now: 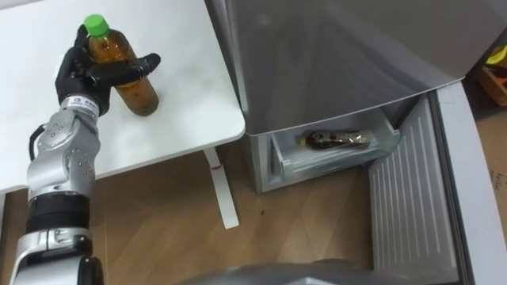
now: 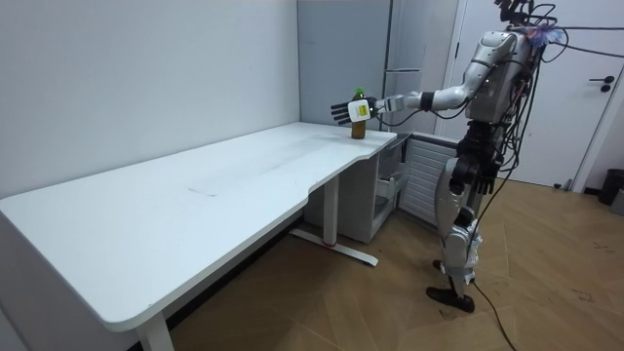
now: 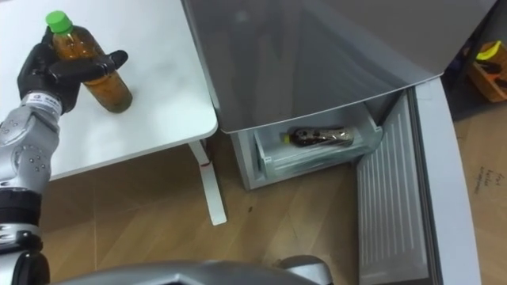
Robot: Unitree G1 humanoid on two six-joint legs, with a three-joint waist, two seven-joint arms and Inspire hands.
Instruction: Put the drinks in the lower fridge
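Left hand (image 1: pixel 77 76) open around green-capped bottle (image 1: pixel 139 93) upright on white table (image 1: pixel 190 87); dark bottle (image 1: pixel 338 141) lies in open fridge drawer (image 1: pixel 333 164)

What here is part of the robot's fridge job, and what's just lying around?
Job: green-capped bottle, the left hand open around it; dark bottle lying in the open fridge drawer.
Lying about: white table; orange box on the floor.

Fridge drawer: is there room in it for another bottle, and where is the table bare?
In the drawer, a dark bottle fills the back; a bare strip runs along the front wall. The table is bare between the green-capped bottle, at the open left robot hand, and its fridge-side edge.
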